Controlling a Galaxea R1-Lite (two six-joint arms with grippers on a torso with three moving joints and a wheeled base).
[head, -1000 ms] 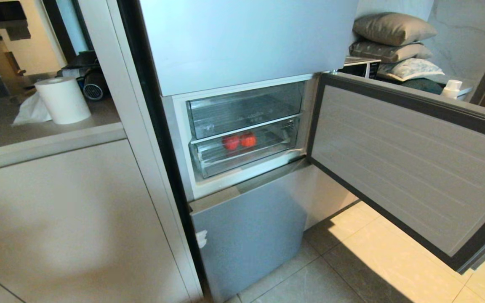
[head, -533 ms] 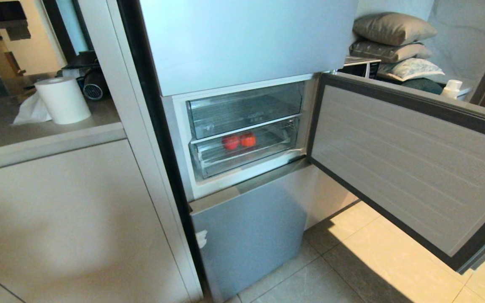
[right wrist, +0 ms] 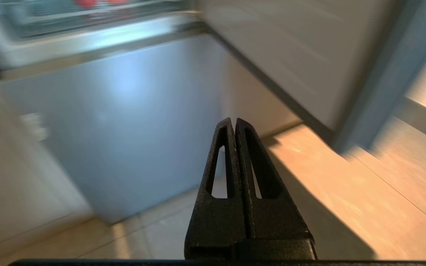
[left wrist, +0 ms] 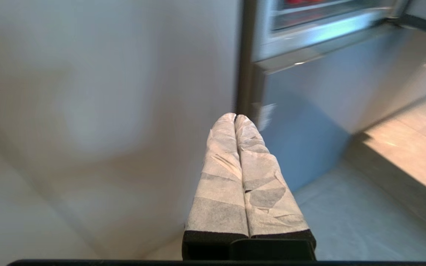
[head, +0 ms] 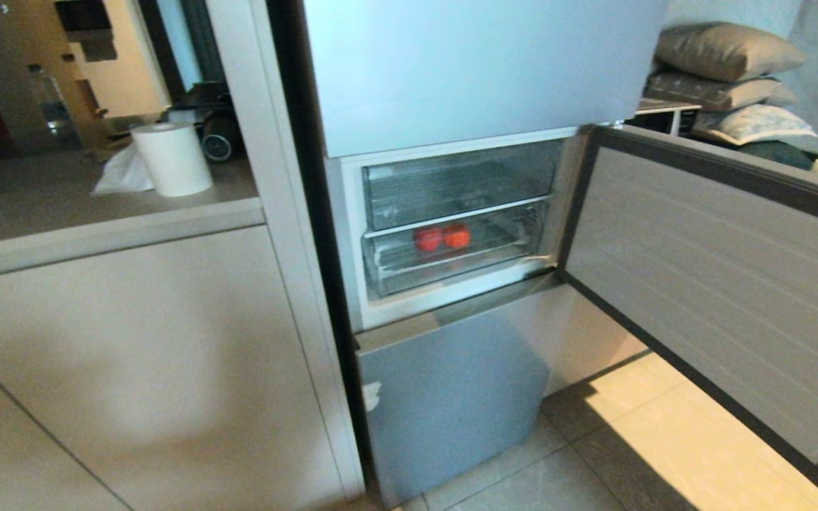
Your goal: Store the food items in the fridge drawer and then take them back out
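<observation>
Upper centre of the head view: food items (head: 442, 238) inside fridge drawer (head: 451, 264); both hands, left hand (left wrist: 235, 117), right hand (right wrist: 234, 121), clenched empty, well below.

Neither arm shows in the head view. Left pincer (left wrist: 235, 117): fingers (left wrist: 220, 177) wrapped in pale creased tape, pressed flat together tip to base, nothing between them, black base below. It points forward and slightly down, hanging free, touching nothing. Right pincer (right wrist: 235, 121): bare black slotted fingers (right wrist: 263, 173), also closed tight along the whole length, empty. Same forward-and-down pose, tips in free air. Both wrists look level, no visible roll.
</observation>
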